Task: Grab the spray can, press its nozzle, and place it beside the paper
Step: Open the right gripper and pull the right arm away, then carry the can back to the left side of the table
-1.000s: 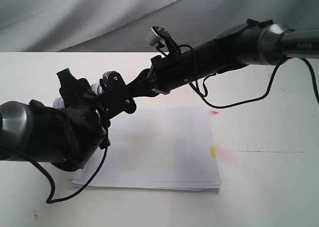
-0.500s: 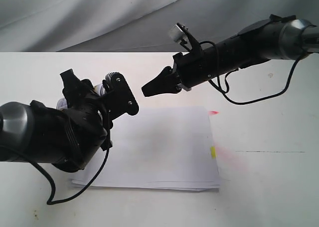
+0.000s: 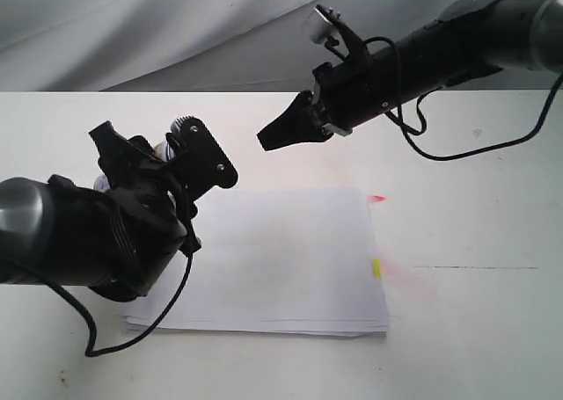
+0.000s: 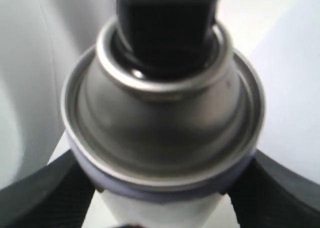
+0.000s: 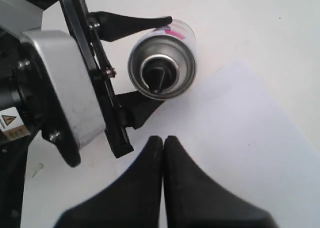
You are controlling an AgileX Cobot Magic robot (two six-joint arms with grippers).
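Spray can [image 5: 161, 71] first: we see a silver domed top with a rolled rim and a pale body with a pink mark near the shoulder. The black nozzle [image 5: 159, 76] sits in the dome's centre and is far narrower than the can. In the left wrist view the dome fills the picture, blurred and very close. The left claw [image 4: 160, 200] pinches the can, one black finger [image 5: 131, 23] on each side of the body just under the rim. The can sits toward the tabletop's [image 3: 475, 330] left edge as the exterior view shows it, beside the paper's [image 3: 281, 259] far left corner. There the left arm hides nearly all of it. We cannot tell whether it rests on the surface.

The right claw [image 5: 163, 142] is pressed together, its tips meeting along one seam. It hangs apart from the can, over the tabletop past the paper's far edge, with nothing between it and the nozzle. The white paper carries pink and yellow marks on its right edge. A black cable [image 3: 132, 330] loops from the left arm over the paper's near left corner.
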